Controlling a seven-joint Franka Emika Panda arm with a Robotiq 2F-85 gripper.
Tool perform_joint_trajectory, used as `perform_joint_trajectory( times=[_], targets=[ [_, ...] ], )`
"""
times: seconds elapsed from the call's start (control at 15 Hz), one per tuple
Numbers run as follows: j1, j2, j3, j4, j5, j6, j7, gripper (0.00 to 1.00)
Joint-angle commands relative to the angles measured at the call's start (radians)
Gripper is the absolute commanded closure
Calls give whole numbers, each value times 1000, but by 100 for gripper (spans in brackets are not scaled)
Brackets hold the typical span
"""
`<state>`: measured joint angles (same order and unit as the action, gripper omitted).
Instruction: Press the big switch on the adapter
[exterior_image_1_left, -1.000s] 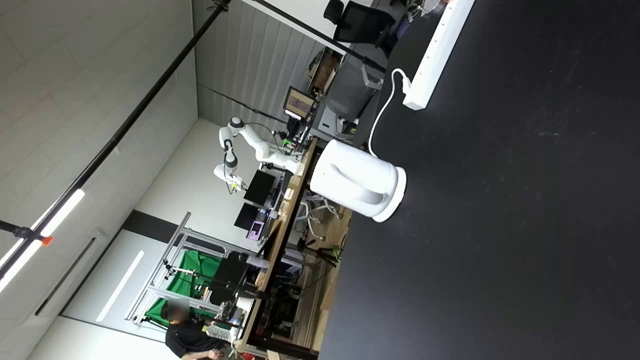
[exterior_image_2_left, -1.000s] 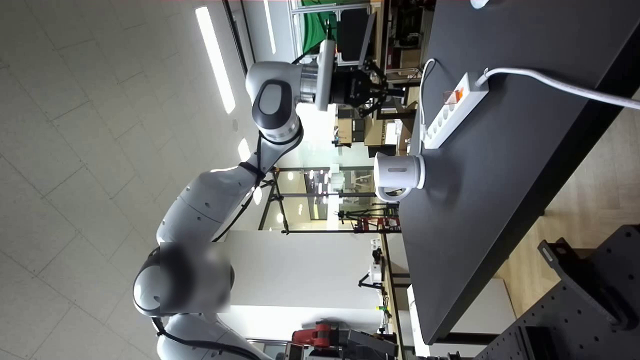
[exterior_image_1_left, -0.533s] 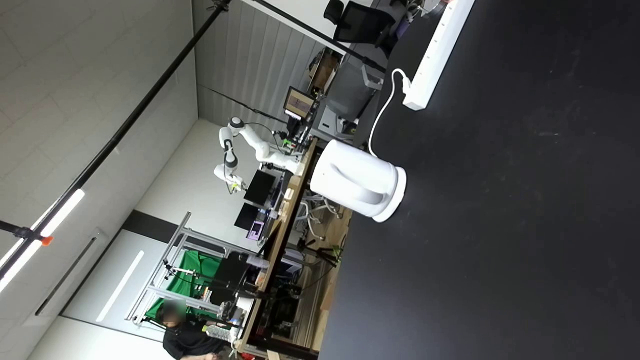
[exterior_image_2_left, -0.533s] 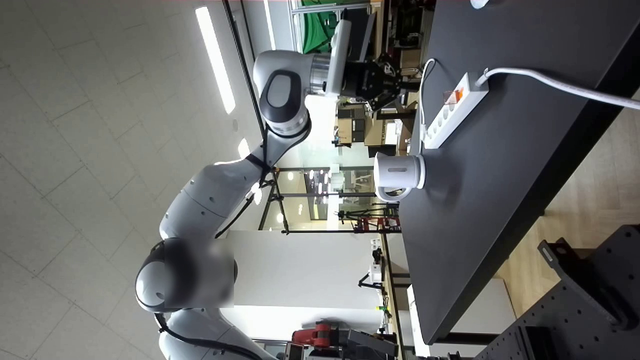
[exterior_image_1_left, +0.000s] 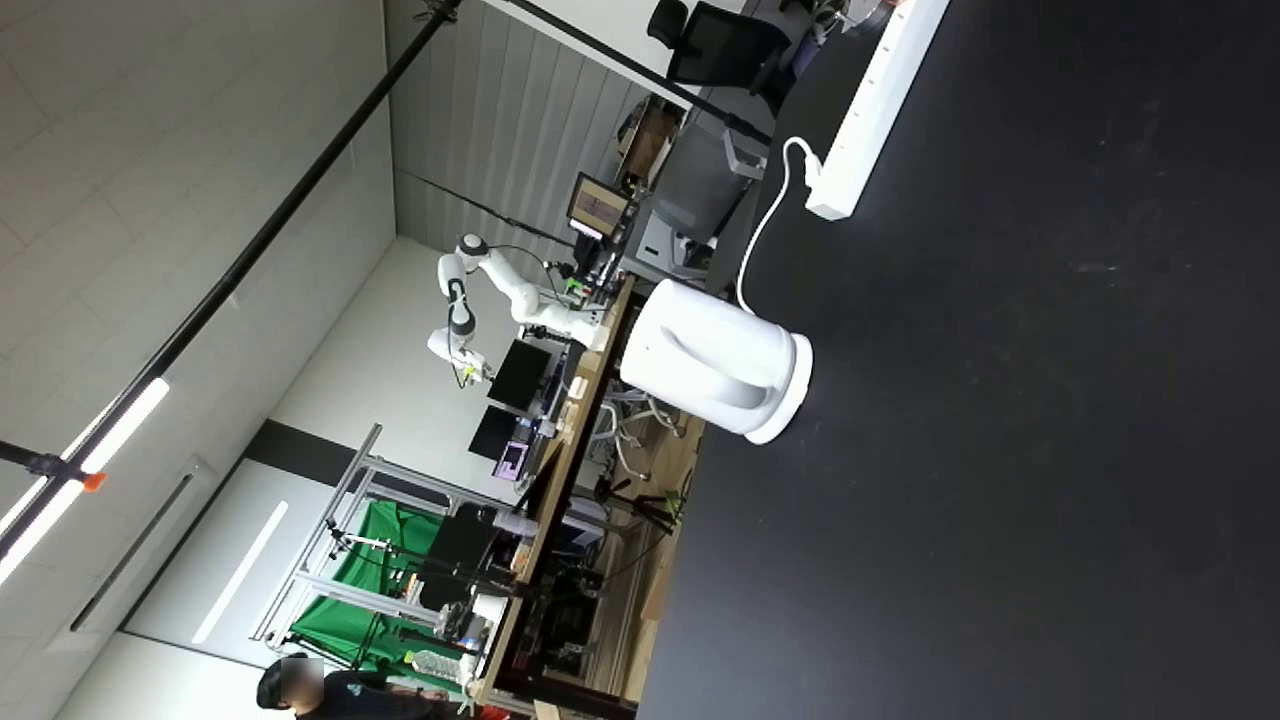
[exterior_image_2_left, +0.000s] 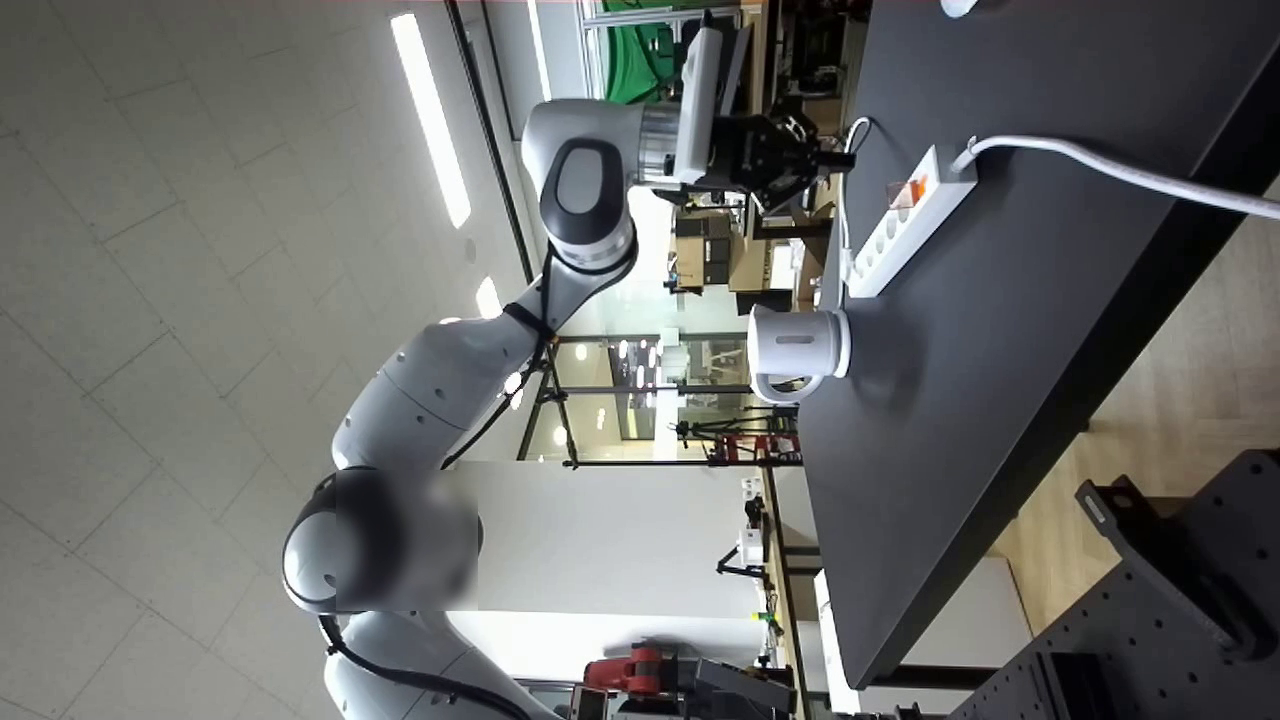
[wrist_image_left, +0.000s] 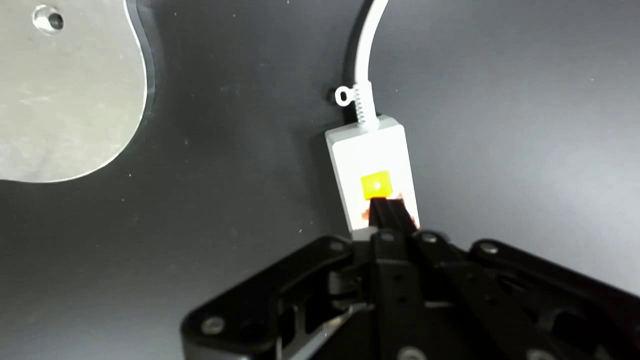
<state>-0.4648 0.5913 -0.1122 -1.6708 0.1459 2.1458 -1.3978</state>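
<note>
White adapter (exterior_image_2_left: 914, 228) on a black worktop (exterior_image_2_left: 950, 420), under your tool (exterior_image_2_left: 836, 161).
Worktop: matt, lightly marked, carrying a white kettle (exterior_image_1_left: 715, 360) near one end of the adapter. Your room, in an exterior view turned on its side: office chair (exterior_image_1_left: 725, 45), green cloth (exterior_image_1_left: 335, 625), another white robot arm (exterior_image_1_left: 510, 285), a person (exterior_image_1_left: 355, 697) in dark clothing. Adapter: long axis slanting in both exterior views, running nearly top to bottom in your wrist view, thick cord (wrist_image_left: 365, 47) leaving towards the top there; thin cord (exterior_image_1_left: 785, 165) at the opposite end. Appearance: long, narrow white bar; row of round sockets (exterior_image_2_left: 880, 240); yellow square (wrist_image_left: 376, 185) with a bright spot, near the thick-cord end; reddish marks (wrist_image_left: 366, 215) just beside it, partly hidden from you by the tool. Tool: jaws pressed together, hanging above the adapter, apart from it.
</note>
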Motion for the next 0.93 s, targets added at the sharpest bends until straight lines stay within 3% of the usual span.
perform_joint_trajectory(
  times=[0.0, 0.87],
  targets=[
    [0, 5, 6, 5, 9, -3, 3, 99],
    [9, 21, 14, -8, 15, 34, 3, 100]
  ],
)
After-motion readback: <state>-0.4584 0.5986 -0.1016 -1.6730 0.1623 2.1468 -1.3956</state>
